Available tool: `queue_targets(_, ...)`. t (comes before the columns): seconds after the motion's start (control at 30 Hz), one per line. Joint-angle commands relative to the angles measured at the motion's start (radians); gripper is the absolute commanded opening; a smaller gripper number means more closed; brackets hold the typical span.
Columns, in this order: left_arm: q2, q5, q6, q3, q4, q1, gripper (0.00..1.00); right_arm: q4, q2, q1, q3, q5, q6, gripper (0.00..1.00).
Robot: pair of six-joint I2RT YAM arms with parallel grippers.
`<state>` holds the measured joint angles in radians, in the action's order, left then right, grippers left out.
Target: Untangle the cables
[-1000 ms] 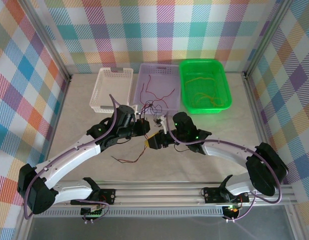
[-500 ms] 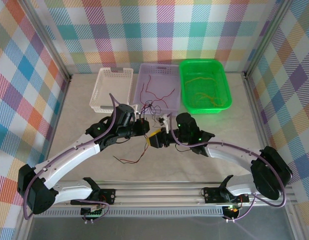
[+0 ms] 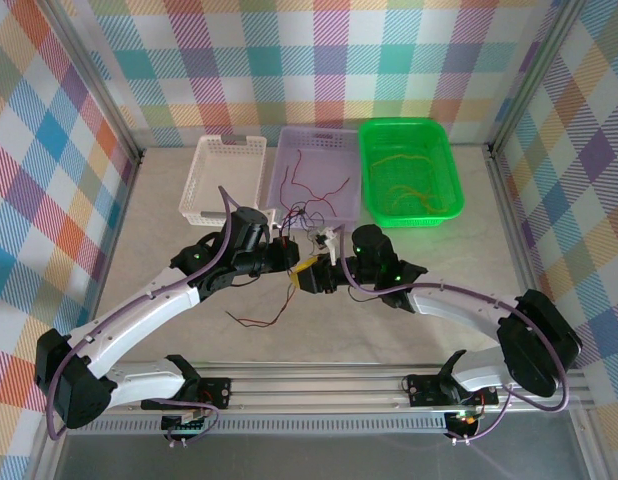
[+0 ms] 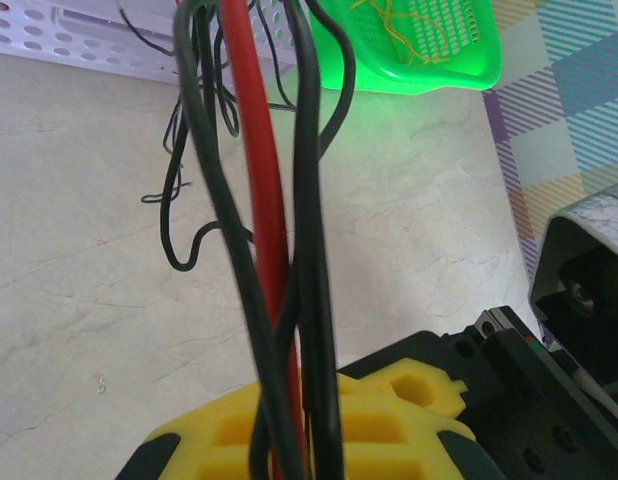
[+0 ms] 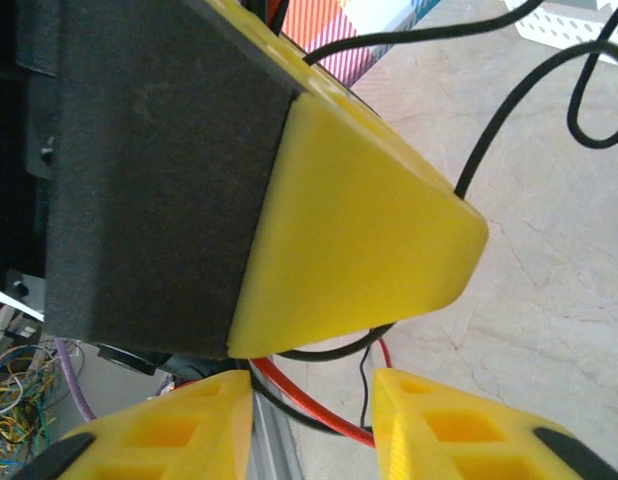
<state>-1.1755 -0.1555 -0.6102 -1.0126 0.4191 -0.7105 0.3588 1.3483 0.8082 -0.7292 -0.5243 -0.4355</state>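
Crowding the right wrist camera, the left claw (image 4: pixel 289 445) clamps the cables (image 4: pixel 257 200) while the right claw (image 5: pixel 312 415), arm bent inward, straddles them half open.

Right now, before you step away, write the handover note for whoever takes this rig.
Left end effector: shut on the tangled bundle of black and red cables, above the table.
Right end effector: open, red and black strands crossing its gap, close by the left.
Done: dark red cables in the purple basket, yellow cables in the green basket.
Left: separate the bundle; its dark red tail hangs over the table.
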Motion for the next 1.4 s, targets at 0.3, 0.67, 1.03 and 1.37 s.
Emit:
queue_targets(0.3,0.032,-0.067,-0.017,-0.052,0.001,0.01,0.21,0.059,-0.005,0.003,0.022,0.006,0.001,0.02)
queue_targets(0.67,0.116,-0.069,-0.006,-0.047,0.072,0.01,0.52,0.023,-0.044,0.002,0.025,0.054,0.017,0.0)
queue_targets(1.03,0.285,-0.098,-0.003,0.123,0.127,0.011,0.53,-0.016,-0.089,-0.003,0.026,0.092,0.011,0.0)
queue_targets(1.37,0.323,-0.205,-0.009,0.301,-0.022,0.009,0.53,0.001,-0.153,-0.03,0.031,0.07,-0.041,0.0)
